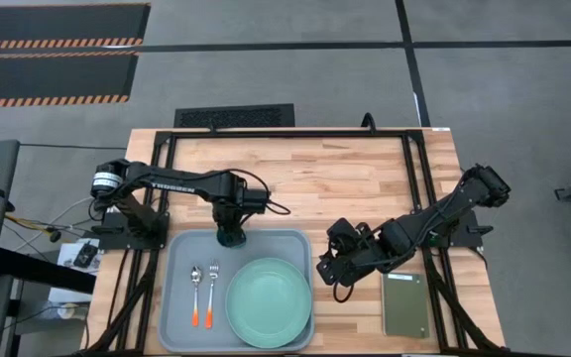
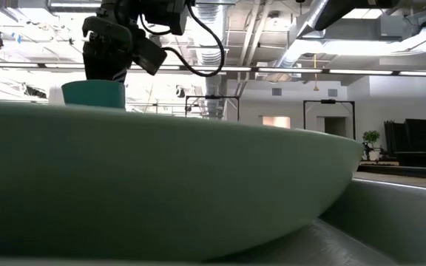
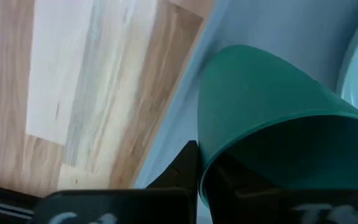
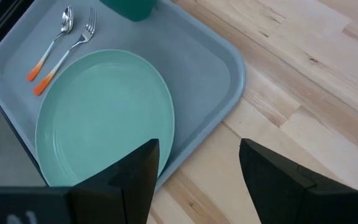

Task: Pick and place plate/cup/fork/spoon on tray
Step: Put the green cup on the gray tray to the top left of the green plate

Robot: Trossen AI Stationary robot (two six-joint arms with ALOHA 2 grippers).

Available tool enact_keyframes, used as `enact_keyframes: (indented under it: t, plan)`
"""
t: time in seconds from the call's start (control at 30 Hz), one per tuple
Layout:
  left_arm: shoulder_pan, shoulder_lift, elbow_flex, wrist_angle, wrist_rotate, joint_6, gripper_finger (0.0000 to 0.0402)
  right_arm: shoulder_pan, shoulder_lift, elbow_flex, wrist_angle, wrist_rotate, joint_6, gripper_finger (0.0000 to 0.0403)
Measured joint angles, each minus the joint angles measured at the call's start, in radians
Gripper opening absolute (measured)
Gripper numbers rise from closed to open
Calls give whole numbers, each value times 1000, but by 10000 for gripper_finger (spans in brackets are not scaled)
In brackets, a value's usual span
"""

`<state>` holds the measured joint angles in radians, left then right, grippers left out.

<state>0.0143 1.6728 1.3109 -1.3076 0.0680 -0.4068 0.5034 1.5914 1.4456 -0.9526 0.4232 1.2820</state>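
High view: my left hand [image 1: 230, 235] was clamped on the cup [image 1: 231, 238] at the tray's [image 1: 178, 315] far edge; light, rigid, slick — rim grip. Right hand [image 1: 327, 268] was apart, idle.

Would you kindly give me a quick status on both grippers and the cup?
Left gripper shut on cup, over tray's far edge. Right gripper open, empty, beside tray. Plate, spoon, fork on tray. Nothing in the way.
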Motion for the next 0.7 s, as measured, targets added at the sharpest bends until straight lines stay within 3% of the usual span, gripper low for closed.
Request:
enact_keyframes:
  t: [0.47, 0.7]
  plan:
    - [-52, 83, 29, 44, 27, -22, 0, -2, 0, 0, -7, -2, -10, 249]
    - [-26, 83, 61, 45, -5, -18, 0, -2, 0, 0, -4, -3, -8, 249]
